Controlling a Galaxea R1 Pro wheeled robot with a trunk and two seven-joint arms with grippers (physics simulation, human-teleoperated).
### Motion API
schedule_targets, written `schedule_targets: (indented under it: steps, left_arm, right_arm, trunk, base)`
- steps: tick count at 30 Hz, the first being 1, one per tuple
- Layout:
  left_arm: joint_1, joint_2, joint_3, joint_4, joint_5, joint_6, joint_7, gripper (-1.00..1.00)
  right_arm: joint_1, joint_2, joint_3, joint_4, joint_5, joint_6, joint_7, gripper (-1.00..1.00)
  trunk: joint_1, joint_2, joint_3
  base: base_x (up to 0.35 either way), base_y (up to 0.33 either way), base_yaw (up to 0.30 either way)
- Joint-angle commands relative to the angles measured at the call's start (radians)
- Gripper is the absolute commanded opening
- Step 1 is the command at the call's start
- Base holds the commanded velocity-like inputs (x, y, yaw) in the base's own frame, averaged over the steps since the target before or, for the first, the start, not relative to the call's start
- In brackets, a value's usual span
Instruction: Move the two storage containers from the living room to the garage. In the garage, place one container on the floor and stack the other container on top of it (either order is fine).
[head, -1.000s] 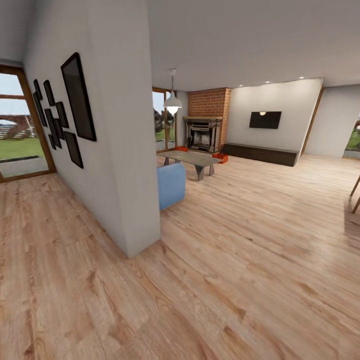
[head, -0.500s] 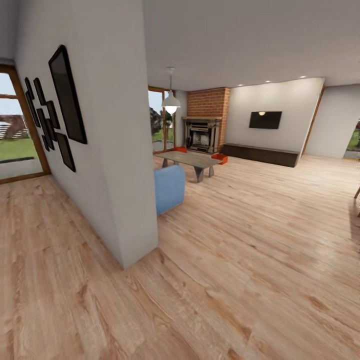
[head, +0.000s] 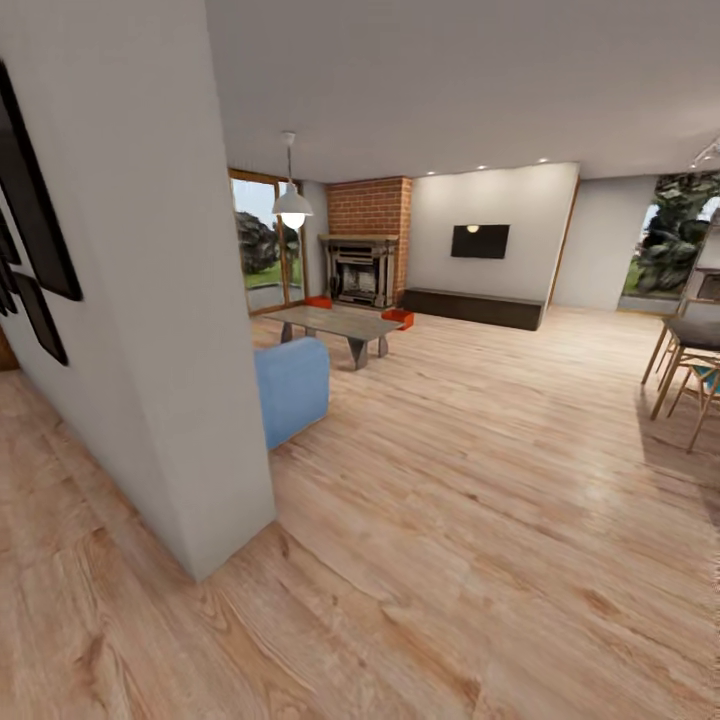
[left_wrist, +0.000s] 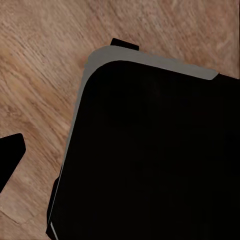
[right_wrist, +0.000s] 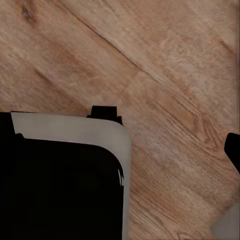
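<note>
Two orange-red box bins (head: 397, 318) sat on the wood floor beside the brick fireplace (head: 362, 262), one each side. Neither gripper's opening could be judged. Driving closer risked clipping the grey coffee table (head: 335, 325).

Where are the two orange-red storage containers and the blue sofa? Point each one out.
left storage container (head: 319, 301): head view, its visible orange-red side by the fireplace.
right storage container (head: 398, 318): head view, its front wall beyond the coffee table.
blue sofa (head: 292, 388): head view, its end face.
</note>
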Motion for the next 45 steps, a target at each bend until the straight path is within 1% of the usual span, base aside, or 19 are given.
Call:
schedule_targets:
  steps: [1,24,29,34,39,45]
  left_arm:
    - [0.000,0.000,0.004,0.000,0.002,-0.002,0.001,1.00]
    - [0.000,0.000,0.002,0.000,0.006,0.010,0.001,1.00]
    - [0.000,0.000,0.002,0.001,0.007,0.011,0.001,1.00]
    - [0.000,0.000,0.002,0.001,0.007,0.011,0.001,1.00]
    - [0.000,0.000,0.002,0.001,0.007,0.010,0.001,1.00]
    - [0.000,0.000,0.002,0.001,0.007,0.010,0.001,1.00]
  right_arm:
    - [-0.001,0.000,0.008,0.002,-0.009,-0.005,0.003,1.00]
    - [-0.001,0.000,0.014,0.002,-0.009,-0.005,0.008,1.00]
    - [-0.001,0.000,0.016,0.002,-0.003,-0.005,0.008,1.00]
    - [-0.001,0.000,0.015,0.002,-0.003,-0.005,0.007,1.00]
    - [-0.001,0.000,0.023,0.002,0.004,-0.006,0.007,1.00]
    - [-0.001,0.000,0.023,0.002,0.006,-0.006,0.001,1.00]
  trunk:
    - [0.001,0.000,-0.001]
    - [0.001,0.000,0.008]
    - [0.001,0.000,0.009]
    - [0.001,0.000,0.010]
    - [0.001,0.000,0.010]
    - [0.001,0.000,0.010]
  base:
    - [0.321,0.000,-0.293]
    - [0.321,0.000,-0.293]
    - [0.323,0.000,-0.292]
    - [0.323,0.000,-0.114]
    - [0.323,0.000,-0.016]
    - [0.323,0.000,-0.001]
